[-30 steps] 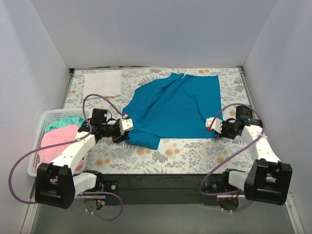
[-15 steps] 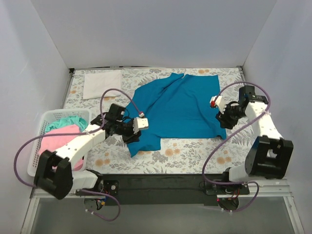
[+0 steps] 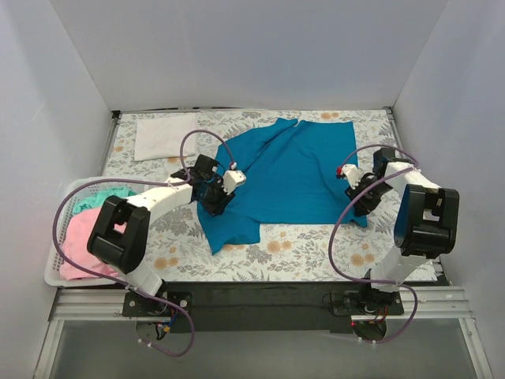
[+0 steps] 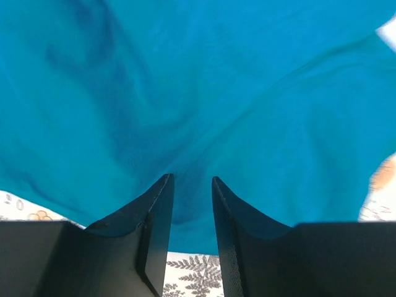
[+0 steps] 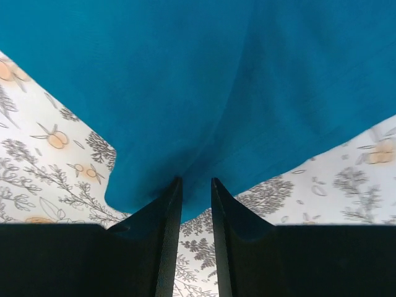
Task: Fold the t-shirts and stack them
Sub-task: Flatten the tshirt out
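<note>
Floral tablecloth [image 3: 316, 253] under rumpled teal t-shirt [image 3: 292, 170]

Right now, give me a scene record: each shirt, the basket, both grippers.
teal-blue t-shirt: spread unfolded mid-table, wrinkled
white t-shirt: folded flat, far-left corner of the table
pink t-shirt: bunched in the basket
mint green t-shirt: bunched in the basket, beyond the pink one
white slatted basket: at the table's left edge
left gripper: jaws narrow, just above the teal-blue t-shirt at its left side
right gripper: jaws narrow, just above it near its right edge
floral table cover: under everything
</note>
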Robot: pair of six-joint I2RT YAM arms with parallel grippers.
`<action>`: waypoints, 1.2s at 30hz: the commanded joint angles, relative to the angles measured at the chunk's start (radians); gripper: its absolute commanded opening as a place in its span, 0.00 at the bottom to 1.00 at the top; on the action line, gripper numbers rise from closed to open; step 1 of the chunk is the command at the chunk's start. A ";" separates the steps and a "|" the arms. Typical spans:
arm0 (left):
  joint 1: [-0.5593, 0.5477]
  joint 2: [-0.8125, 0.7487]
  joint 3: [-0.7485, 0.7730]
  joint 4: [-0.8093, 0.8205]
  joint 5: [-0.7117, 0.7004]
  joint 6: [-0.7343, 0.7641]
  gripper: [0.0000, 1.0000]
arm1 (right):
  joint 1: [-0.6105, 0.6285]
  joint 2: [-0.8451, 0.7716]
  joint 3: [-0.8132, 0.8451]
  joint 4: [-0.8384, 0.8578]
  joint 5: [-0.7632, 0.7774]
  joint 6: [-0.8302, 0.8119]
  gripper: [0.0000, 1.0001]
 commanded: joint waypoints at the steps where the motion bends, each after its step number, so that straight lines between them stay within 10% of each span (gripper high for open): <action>1: 0.006 0.037 -0.028 -0.017 -0.110 -0.009 0.29 | 0.006 0.013 -0.066 0.079 0.131 0.015 0.31; 14: -0.149 -0.181 -0.142 -0.463 0.112 0.131 0.24 | -0.020 -0.403 -0.359 -0.155 0.294 -0.302 0.18; 21: -0.045 -0.118 0.278 -0.396 0.235 0.005 0.28 | -0.037 -0.267 0.040 -0.263 0.021 -0.175 0.27; 25: 0.065 0.101 0.545 -0.117 0.159 -0.202 0.28 | -0.039 -0.028 0.290 -0.237 -0.076 0.000 0.27; 36: 0.086 0.773 1.227 -0.080 0.085 -0.371 0.25 | -0.036 0.295 0.646 -0.059 -0.116 0.308 0.23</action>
